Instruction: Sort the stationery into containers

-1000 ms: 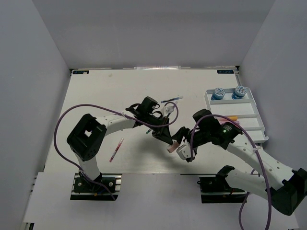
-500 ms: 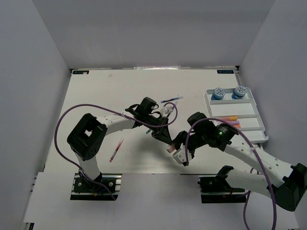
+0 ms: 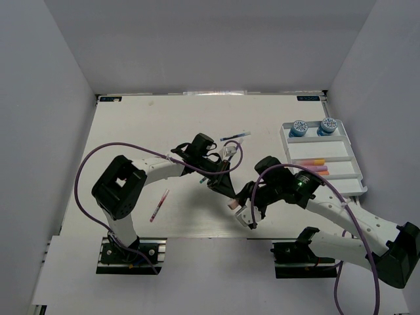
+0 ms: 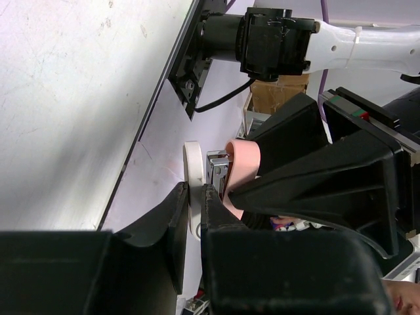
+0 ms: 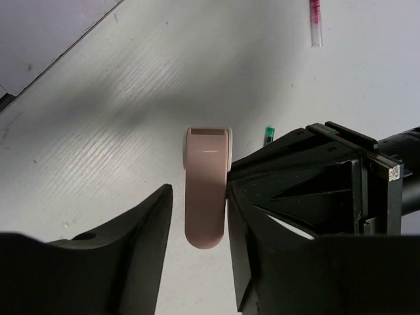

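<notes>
From above, we see the left gripper (image 3: 231, 199) clamped on the pink-white piece (image 3: 233, 205) near the table (image 3: 131, 144) front, well apart from the white tray (image 3: 335, 182); left wrist: jaws narrow on it; right wrist: the right gripper (image 5: 199, 197) is closing around it.

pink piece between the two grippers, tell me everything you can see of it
The pink piece is small, smooth and plastic-looking. One end is rounded; the other is squared, with a brownish band and a white rim. The left gripper pinches it at one side, while the right gripper has its open fingers on either side of it. It is held toward the near edge of the table; it does not touch the surface.
</notes>
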`<state>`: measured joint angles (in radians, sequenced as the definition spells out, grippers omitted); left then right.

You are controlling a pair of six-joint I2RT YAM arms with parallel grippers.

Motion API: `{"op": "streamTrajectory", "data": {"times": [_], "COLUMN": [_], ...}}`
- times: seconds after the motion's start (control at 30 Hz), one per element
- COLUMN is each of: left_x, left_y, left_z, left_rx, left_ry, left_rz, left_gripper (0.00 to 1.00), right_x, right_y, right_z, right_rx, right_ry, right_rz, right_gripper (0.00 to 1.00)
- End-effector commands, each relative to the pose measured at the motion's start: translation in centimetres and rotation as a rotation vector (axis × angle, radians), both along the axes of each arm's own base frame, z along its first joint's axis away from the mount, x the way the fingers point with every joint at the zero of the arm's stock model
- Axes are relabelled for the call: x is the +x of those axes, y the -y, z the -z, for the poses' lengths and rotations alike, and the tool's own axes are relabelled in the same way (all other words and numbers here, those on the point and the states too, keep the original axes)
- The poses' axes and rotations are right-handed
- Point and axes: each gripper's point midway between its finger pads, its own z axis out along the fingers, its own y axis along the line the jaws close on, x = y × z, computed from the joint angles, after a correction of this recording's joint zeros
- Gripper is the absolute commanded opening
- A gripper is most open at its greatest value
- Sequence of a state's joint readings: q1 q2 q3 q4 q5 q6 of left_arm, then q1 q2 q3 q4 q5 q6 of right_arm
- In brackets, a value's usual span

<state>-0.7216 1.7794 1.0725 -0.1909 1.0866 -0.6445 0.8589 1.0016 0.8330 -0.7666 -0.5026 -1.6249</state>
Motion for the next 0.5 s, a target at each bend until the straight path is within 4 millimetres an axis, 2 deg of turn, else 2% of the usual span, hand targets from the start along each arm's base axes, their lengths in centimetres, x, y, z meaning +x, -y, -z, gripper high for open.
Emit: {"op": "streamTrajectory", "data": {"times": [0.0,0.2,0.27,0.3,0.33,0.37,0.47], "left_x": [-0.2,-0.2,-0.3,-0.3,-0.4,-0.4,-0.6], "left_y": [-0.2,-0.2,-0.3,-0.3,-0.4,-0.4,-0.4], "left_z": [-0.9,-0.8,-0.8,-0.9,-1.1,-1.1,-1.5], "left_rx": [-0.045,-0.039,-0.042,-0.046,-0.054,-0.06,-0.076], "left_ry": [0.0,0.009,0.011,0.017,0.022,0.021,0.022], "left_rz": [0.024,0.017,0.018,0.019,0.022,0.024,0.034], "left_gripper": [0.0,0.01,0.13,0.23,0.42,0.45,0.61], "right_x": [0.0,0.3,0.4,0.5,0.6,0.8,1.1], "right_y": [0.0,-0.4,-0.3,-0.3,-0.3,-0.3,-0.2], "right_z": [0.2,0.1,0.1,0.2,0.0,0.2,0.2], "right_rx": [-0.006,0.001,0.0,-0.004,0.002,0.01,0.025], "right_ry": [-0.004,0.0,0.005,0.012,0.021,0.034,0.058], "right_rz": [0.009,0.019,0.023,0.026,0.029,0.033,0.048], "right_gripper": [0.43,0.29,0.22,0.21,0.18,0.16,0.12]}}
